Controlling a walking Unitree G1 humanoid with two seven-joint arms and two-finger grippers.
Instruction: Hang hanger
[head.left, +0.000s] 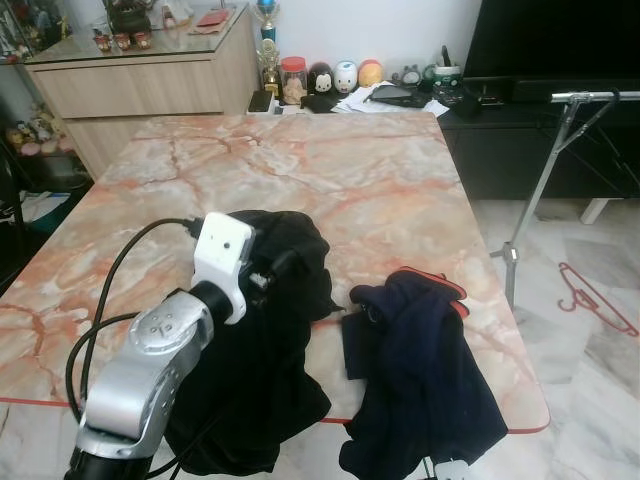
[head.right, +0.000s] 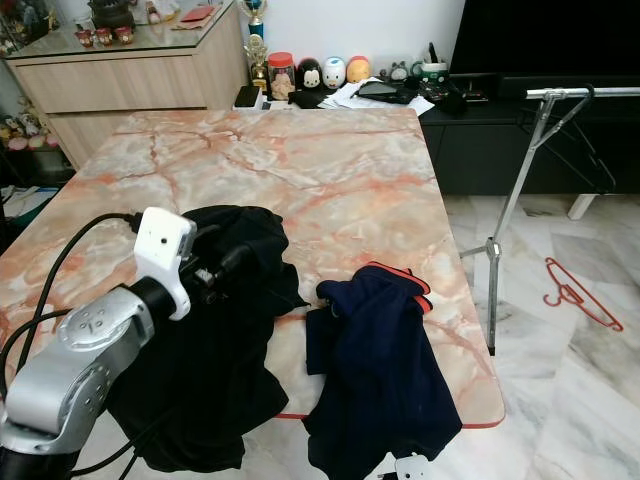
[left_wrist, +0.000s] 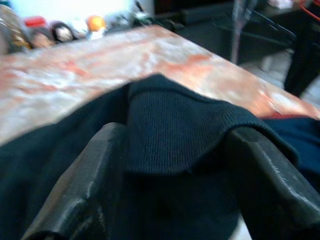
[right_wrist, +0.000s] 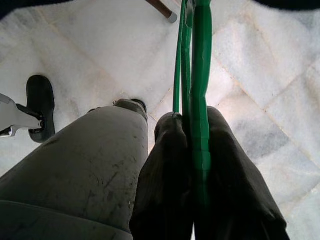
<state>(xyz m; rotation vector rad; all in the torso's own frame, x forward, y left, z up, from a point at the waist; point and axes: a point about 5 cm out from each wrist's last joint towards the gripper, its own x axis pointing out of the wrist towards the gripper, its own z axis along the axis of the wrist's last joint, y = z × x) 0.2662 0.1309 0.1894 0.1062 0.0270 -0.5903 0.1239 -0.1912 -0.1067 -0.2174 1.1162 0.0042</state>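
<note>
**Ana:** Marble fills the head views: a pink-veined bench (head.left: 300, 160) in a living room, with a cabinet and small figurines behind it. What lies on it?

**Ben:** Two garments at the near edge. A black garment (head.left: 270, 330) on the robot's left and a navy garment (head.left: 420, 370) to its right, both spilling over the bench rim. The left tool (head.left: 282, 262) reaches over the black one, which suggests that piece is the one being prepared for hanging.

**Ana:** And to the right of the bench?

**Ben:** A metal drying rack (head.right: 545, 150) stands on the tiled floor, likely where things are meant to end up. A red hanger (head.left: 590, 292) lies on the floor beyond it, well apart from the bench.

**Ana:** Left wrist view?

**Ben:** The two black fingers (left_wrist: 90, 185) are kept apart by a ribbed fold of the black garment gripped between them. I'd call the tool closed on the fold, holding the cloth up above the bench.

**Ana:** Right wrist view?

**Ben:** The right tool (right_wrist: 192, 165) is clenched on a green hanger (right_wrist: 200, 65), which runs out past the fingertips toward the floor. The robot's own leg and foot show beside it, so the arm seems to hang low, keeping the hanger ready for the garment.
</note>
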